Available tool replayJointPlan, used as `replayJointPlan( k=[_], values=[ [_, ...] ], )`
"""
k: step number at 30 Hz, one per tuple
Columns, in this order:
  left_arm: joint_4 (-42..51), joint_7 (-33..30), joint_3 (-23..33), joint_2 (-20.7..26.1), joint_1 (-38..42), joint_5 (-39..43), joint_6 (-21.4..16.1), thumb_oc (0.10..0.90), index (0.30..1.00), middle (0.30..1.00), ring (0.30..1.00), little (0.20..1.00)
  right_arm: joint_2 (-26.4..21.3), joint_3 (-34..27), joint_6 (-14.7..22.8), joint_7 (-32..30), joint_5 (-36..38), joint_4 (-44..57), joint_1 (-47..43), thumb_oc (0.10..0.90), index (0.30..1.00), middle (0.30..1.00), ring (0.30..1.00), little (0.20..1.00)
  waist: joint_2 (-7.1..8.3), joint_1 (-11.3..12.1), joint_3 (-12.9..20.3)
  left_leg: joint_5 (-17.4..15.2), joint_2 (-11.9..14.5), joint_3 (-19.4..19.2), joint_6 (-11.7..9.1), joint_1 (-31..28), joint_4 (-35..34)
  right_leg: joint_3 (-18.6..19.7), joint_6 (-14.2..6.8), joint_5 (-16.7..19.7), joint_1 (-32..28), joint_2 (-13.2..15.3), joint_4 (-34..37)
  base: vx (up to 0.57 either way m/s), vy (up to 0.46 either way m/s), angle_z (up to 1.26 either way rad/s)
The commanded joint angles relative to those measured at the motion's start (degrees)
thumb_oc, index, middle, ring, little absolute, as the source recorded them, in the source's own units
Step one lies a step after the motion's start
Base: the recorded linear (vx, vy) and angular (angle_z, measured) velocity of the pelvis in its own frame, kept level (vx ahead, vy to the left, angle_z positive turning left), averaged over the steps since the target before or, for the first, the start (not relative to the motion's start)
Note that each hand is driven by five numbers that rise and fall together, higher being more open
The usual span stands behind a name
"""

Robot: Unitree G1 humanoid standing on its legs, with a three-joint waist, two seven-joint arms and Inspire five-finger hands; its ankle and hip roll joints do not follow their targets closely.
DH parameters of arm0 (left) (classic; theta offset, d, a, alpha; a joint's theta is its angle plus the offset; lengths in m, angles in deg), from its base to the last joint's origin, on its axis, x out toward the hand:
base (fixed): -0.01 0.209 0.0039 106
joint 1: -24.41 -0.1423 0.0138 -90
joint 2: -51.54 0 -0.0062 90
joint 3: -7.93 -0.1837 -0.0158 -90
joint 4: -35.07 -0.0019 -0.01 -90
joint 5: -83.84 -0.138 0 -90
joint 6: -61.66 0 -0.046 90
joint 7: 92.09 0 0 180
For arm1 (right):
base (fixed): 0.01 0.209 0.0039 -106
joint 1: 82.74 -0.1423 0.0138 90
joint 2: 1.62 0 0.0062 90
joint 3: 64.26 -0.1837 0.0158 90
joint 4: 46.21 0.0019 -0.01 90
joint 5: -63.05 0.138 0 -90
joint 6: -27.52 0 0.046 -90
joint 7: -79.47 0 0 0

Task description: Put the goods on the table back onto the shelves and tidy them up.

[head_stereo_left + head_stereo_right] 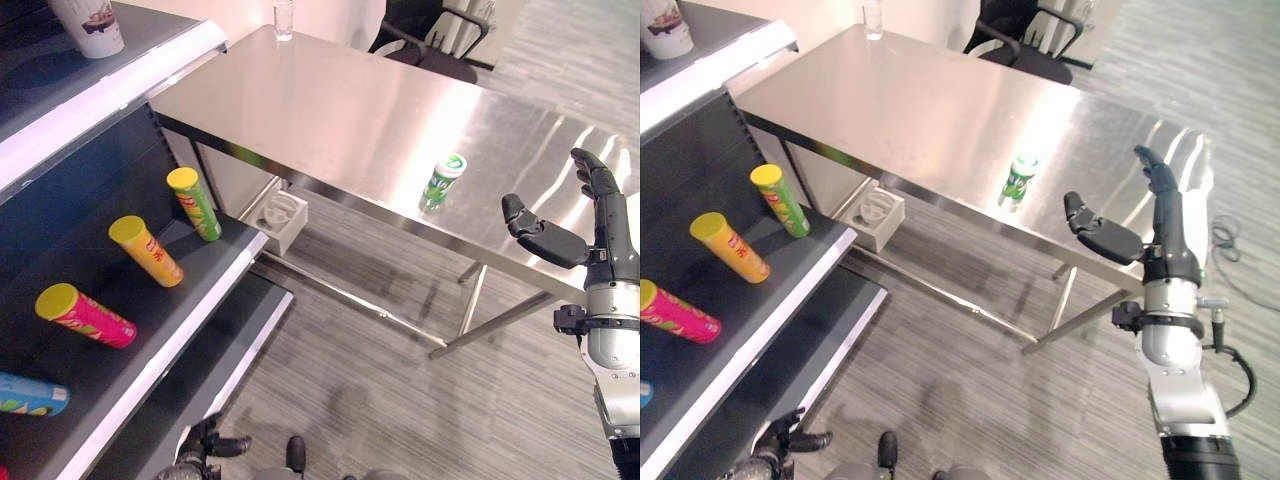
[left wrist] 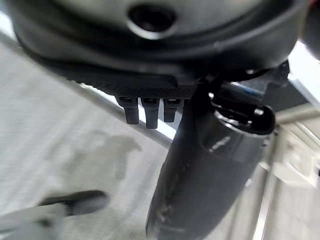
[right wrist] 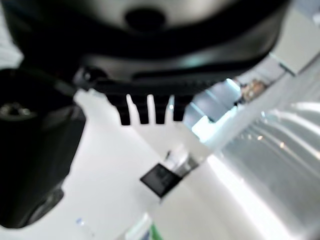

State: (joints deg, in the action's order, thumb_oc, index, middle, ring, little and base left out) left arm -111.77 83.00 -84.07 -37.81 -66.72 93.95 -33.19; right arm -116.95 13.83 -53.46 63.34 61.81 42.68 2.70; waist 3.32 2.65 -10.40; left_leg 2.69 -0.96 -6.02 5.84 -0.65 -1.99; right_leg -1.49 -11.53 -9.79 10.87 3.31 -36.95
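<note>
A green can with a white lid (image 1: 441, 182) stands upright on the steel table (image 1: 330, 110), close to its near edge. My right hand (image 1: 592, 225) is raised to the right of the can and clear of it, open, with straight fingers (image 3: 147, 112) and the thumb spread. On the dark shelf (image 1: 200, 300) at the left stand several cans: a green one with a yellow lid (image 1: 195, 203), a yellow one (image 1: 147, 251), a pink one (image 1: 85, 315) and a blue one (image 1: 30, 394). My left hand (image 1: 205, 445) hangs low by the shelf's front, open and holding nothing.
A white cup (image 1: 90, 25) stands on the top shelf and a clear bottle (image 1: 284, 18) at the table's far edge. A white plastic holder (image 1: 281, 218) sits under the table beside the shelf. A dark chair (image 1: 440, 35) stands behind the table.
</note>
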Motion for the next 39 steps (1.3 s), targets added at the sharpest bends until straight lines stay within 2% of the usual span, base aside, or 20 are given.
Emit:
replayJointPlan(
  k=[1, 2, 3, 4, 5, 6, 7, 8, 12, 15, 18, 20, 24, 28, 35, 36, 39],
  values=[
    [1.68, -1.48, 1.7, 2.74, -2.68, 1.29, -0.66, 0.8, 0.9, 0.9, 0.9, 0.9, -2.95, -2.7, 3.22, -2.91, 1.2, 3.6, -5.5, 0.8, 0.9, 0.9, 0.9, 0.9, -0.32, 0.07, 2.13, -0.26, 1.91, 0.08, -6.33, 3.6, -2.24, -3.46, 2.35, 7.18, -1.35, 4.46, 9.69, 0.14, -0.067, -0.47],
    [1.76, -1.41, 1.99, 3.05, -2.85, 1.54, -0.77, 0.8, 0.9, 0.9, 0.9, 0.9, -3.31, -2.85, 3.33, -2.45, 1.96, 3.72, -5.79, 0.8, 0.9, 0.9, 0.9, 0.9, -0.18, -0.43, 2.12, -0.89, 2.02, -0.06, -6.73, 3.1, -2.18, -4.59, 2.36, 6.63, -0.85, 4.88, 14.52, 0.17, -0.096, -0.54],
    [1.6, -1.34, 1.87, 3.33, -2.51, 1.53, -0.75, 0.8, 0.9, 0.9, 0.9, 0.9, -3.56, -3.04, 3.44, -2.3, 2.53, 3.78, -6.08, 0.8, 0.9, 0.9, 0.9, 0.9, 0.0, -1.16, 1.96, -1.65, 1.98, 0.14, -7.05, 2.63, -2.07, -5.33, 2.1, 7.55, -0.64, 4.78, 19.83, 0.23, -0.139, -0.44],
    [0.46, -1.58, 1.93, 3.91, -2.04, 1.69, -0.52, 0.8, 0.9, 0.9, 0.9, 0.9, -4.5, -3.54, 3.83, -2.27, 4.43, 3.7, -7.25, 0.8, 0.9, 0.9, 0.9, 0.9, 0.83, -3.09, 1.91, -3.14, 0.97, 0.65, -7.54, 1.45, -1.94, -3.18, 0.63, 10.14, 0.69, 3.59, 29.67, 0.22, -0.135, -0.18],
    [-0.68, -1.96, 1.88, 4.06, -1.71, 1.54, -0.42, 0.8, 0.9, 0.9, 0.9, 0.9, -4.55, -3.42, 4.08, -2.32, 4.86, 3.75, -7.64, 0.8, 0.9, 0.9, 0.9, 0.9, 1.08, -4.23, 1.84, -3.68, 0.51, 1.2, -7.62, 0.93, -1.81, -1.13, -0.01, 11.87, 1.27, 2.4, 33.26, 0.16, -0.1, -0.02],
    [-0.79, -1.96, 1.93, 4.05, -1.65, 1.54, -0.48, 0.8, 0.9, 0.9, 0.9, 0.9, -4.56, -3.35, 4.1, -2.32, 4.87, 3.71, -7.72, 0.8, 0.9, 0.9, 0.9, 0.9, 0.99, -4.24, 1.81, -3.83, 0.62, 1.17, -7.63, 0.84, -1.79, -1.14, -0.03, 12.09, 0.96, 2.28, 33.76, 0.13, -0.132, 0.31],
    [-2.82, -2.23, 2.58, 3.85, -2.01, 2.5, -0.4, 0.8, 0.9, 0.9, 0.9, 0.9, -5.45, -2.38, 4.11, -2.16, 6.83, 3.01, -9.72, 0.8, 0.9, 0.9, 0.9, 0.9, 2.2, -4.72, 2.14, -4.76, 0.12, 1.7, -7.98, 0.12, -1.25, 1.07, -0.97, 13.96, -0.49, 1.94, 37.76, 0.13, -0.154, 0.54],
    [-3.47, -2.49, 2.69, 3.42, -2.38, 2.56, -0.38, 0.8, 0.9, 0.9, 0.9, 0.9, -5.76, -1.43, 3.96, -1.94, 7.81, 2.33, -10.78, 0.8, 0.9, 0.9, 0.9, 0.9, 2.66, -4.66, 2.67, -5.01, 0.05, 1.58, -8.01, -0.17, -1.24, 1.32, -0.87, 15.22, -1.28, 2.31, 38.9, 0.15, -0.197, 0.69],
    [-5.39, -2.89, 2.66, 1.87, -3.19, 2.16, -0.29, 0.8, 0.9, 0.9, 0.9, 0.9, -6.86, 2.37, 4.19, -0.2, 9.98, 0.25, -13.25, 0.8, 0.9, 0.9, 0.9, 0.9, 2.75, -4.67, 4.3, -5.26, 0.74, 1.0, -8.25, -1.42, -1.54, 0.45, -0.92, 16.6, -3.36, 2.39, 40.56, 0.11, -0.093, 0.22],
    [-5.11, -3.12, 1.72, 0.93, -2.76, 0.28, -0.23, 0.8, 0.9, 0.9, 0.9, 0.9, -6.25, 4.04, 3.67, 2.3, 9.89, 1.99, -11.44, 0.8, 0.9, 0.9, 0.9, 0.9, 1.78, -4.6, 5.02, -5.27, 0.96, 1.44, -8.16, -2.03, -1.92, -0.42, -0.62, 16.05, -4.76, 2.31, 40.55, 0.09, -0.014, 0.02],
    [-4.1, -2.82, 1.04, -0.04, -2.61, -0.41, -0.52, 0.8, 0.9, 0.9, 0.9, 0.9, -5.45, 3.67, 3.11, 3.36, 8.61, 3.81, -8.59, 0.8, 0.9, 0.9, 0.9, 0.9, 1.01, -4.3, 4.95, -5.19, 1.01, 2.28, -8.04, -1.94, -1.92, -1.1, -0.34, 15.56, -5.38, 2.34, 40.49, 0.01, 0.002, 0.01],
    [-1.8, -1.96, -0.23, -1.3, -2.28, -0.57, -0.82, 0.8, 0.9, 0.9, 0.9, 0.9, -5.4, 1.53, 2.05, 3.3, 5.35, 4.31, -4.81, 0.8, 0.9, 0.9, 0.9, 0.9, 0.19, -3.24, 4.99, -4.87, 1.12, 3.42, -8.19, -1.55, -2.24, -2.74, -0.11, 15.03, -6.1, 2.56, 40.43, 0.03, -0.039, 0.17],
    [-1.38, -1.81, -1.33, -1.73, -2.43, -0.78, -1.03, 0.8, 0.9, 0.9, 0.9, 0.9, -4.92, 0.89, 1.65, 1.95, 3.5, 2.87, -3.69, 0.8, 0.9, 0.9, 0.9, 0.9, -0.27, -2.3, 5.29, -4.73, 1.31, 4.32, -8.41, -1.51, -2.54, -3.85, 0.02, 14.42, -6.88, 2.79, 40.53, 0.04, -0.02, 0.42],
    [-1.94, -1.72, -1.32, -1.84, -3.73, -1.53, -1.11, 0.8, 0.9, 0.9, 0.9, 0.9, -4.24, 3.03, 1.5, 2.6, 3.79, 0.52, -4.2, 0.8, 0.9, 0.9, 0.9, 0.9, -0.72, -0.99, 5.85, -4.75, 1.46, 4.87, -8.58, -2.01, -2.92, -4.73, 0.29, 13.7, -8.2, 3.03, 40.78, 0.04, -0.004, 0.1],
    [-2.11, -1.64, -1.25, -1.77, -5.53, -1.18, -1.15, 0.8, 0.9, 0.9, 0.9, 0.9, -3.46, 9.81, 0.36, 1.97, 2.77, -5.1, -9.68, 0.8, 0.9, 0.9, 0.9, 0.9, -0.96, 0.53, 5.88, -4.5, 1.27, 5.78, -8.71, -1.86, -3.01, -5.6, 0.35, 13.67, -8.96, 3.39, 41.51, 0.01, -0.009, 0.08],
    [-2.21, -1.87, -1.68, -1.72, -5.64, -1.03, -1.25, 0.8, 0.9, 0.9, 0.9, 0.9, -2.86, 12.72, -0.28, 1.06, 2.19, -8.22, -13.12, 0.8, 0.9, 0.9, 0.9, 0.9, -1.21, 0.95, 5.66, -4.48, 1.14, 6.0, -8.7, -1.85, -3.01, -5.7, 0.42, 13.58, -9.1, 3.47, 41.5, 0.01, 0.003, 0.04],
    [-1.49, -2.11, -2.73, -1.56, -5.77, -0.54, -1.33, 0.8, 0.9, 0.9, 0.9, 0.9, -2.01, 16.43, -1.51, -0.4, 1.31, -14.19, -18.14, 0.8, 0.9, 0.9, 0.9, 0.9, -1.61, 1.87, 5.31, -4.22, 1.02, 6.46, -8.83, -1.29, -3.01, -6.23, 0.45, 13.47, -8.91, 3.77, 41.47, 0.01, 0.001, 0.1]
  ],
)
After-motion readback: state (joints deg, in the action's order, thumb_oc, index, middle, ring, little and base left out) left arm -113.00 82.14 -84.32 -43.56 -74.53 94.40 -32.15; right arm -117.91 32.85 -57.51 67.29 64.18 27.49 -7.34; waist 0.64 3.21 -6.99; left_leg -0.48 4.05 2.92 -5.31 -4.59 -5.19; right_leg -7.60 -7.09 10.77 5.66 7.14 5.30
